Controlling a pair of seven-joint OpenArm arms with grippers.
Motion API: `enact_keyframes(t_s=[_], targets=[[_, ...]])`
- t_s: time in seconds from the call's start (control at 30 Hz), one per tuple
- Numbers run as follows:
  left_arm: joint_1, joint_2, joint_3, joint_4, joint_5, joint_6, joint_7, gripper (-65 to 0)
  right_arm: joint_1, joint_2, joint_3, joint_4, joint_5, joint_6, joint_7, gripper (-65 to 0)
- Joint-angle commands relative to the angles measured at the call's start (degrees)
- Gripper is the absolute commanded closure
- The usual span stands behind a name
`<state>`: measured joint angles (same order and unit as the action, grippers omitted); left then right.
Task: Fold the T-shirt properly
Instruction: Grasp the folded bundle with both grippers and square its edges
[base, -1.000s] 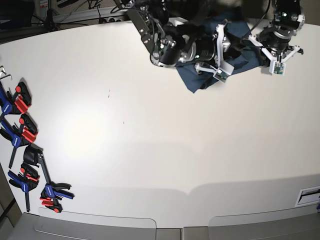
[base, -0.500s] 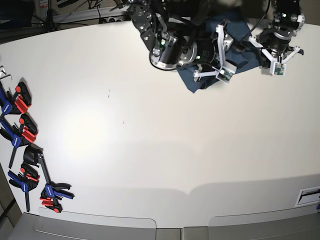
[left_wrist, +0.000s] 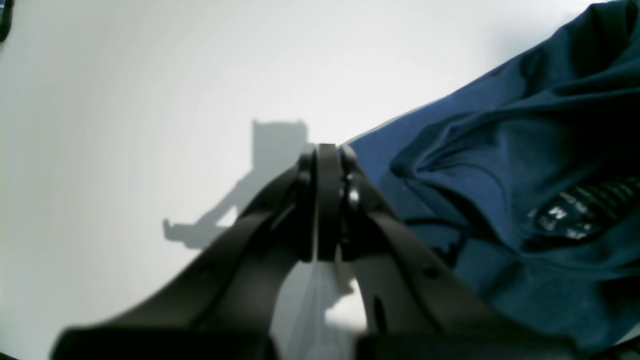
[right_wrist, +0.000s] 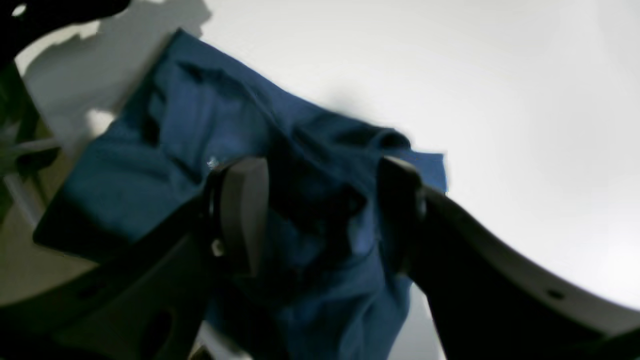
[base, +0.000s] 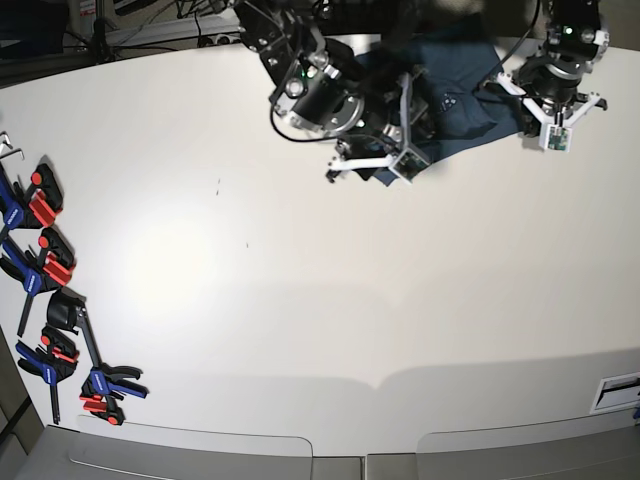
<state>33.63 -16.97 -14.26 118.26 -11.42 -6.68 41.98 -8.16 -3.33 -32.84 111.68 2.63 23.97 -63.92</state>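
Observation:
The dark navy T-shirt (base: 455, 95) lies bunched at the far right of the white table (base: 300, 280). In the left wrist view the T-shirt (left_wrist: 500, 190) fills the right side, with small white print (left_wrist: 556, 215) in a dark fold. My left gripper (left_wrist: 320, 210) is shut and empty, just right of the shirt's edge; it also shows in the base view (base: 553, 135). My right gripper (right_wrist: 320, 215) is open, with its two fingers (right_wrist: 240, 210) spread above the crumpled T-shirt (right_wrist: 210, 130). In the base view the right gripper (base: 372, 167) hangs over the shirt's near left corner.
Several blue and red clamps (base: 45, 270) lie along the table's left edge. Cables and a power strip (base: 215, 38) run behind the far edge. A white label (base: 615, 390) sits at the near right. The shirt's far side reaches the table edge (right_wrist: 30, 260).
My right arm has swung left and toward the near side, so its gripper now covers the shirt's near left corner. The left arm has not moved.

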Motion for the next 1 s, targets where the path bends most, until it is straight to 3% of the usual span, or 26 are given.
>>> enact_keyframes(t_s=[0.0,0.33,0.53,0.97], targets=[[-0.1,-0.4,-0.2,1.0,-0.2,0.2,-1.3,0.0,-0.2,-0.5,0.7,1.5,0.7,-0.1,1.0,-32.7],[-0.1,-0.4,-0.2,1.0,-0.2,0.2,-1.3,0.0,-6.6,0.7,8.0,10.1,2.5,0.0,0.5,-32.7],[-0.2,-0.4,-0.2,1.0,-0.2,0.2,-1.4,0.0,-9.2,2.4,9.7,10.1,2.4,0.0,1.6,-32.7],[-0.2,-0.4,-0.2,1.0,-0.2,0.2,-1.7,0.0,-9.0,2.4,10.0,1.8,3.4,0.0,5.0,-32.5]])
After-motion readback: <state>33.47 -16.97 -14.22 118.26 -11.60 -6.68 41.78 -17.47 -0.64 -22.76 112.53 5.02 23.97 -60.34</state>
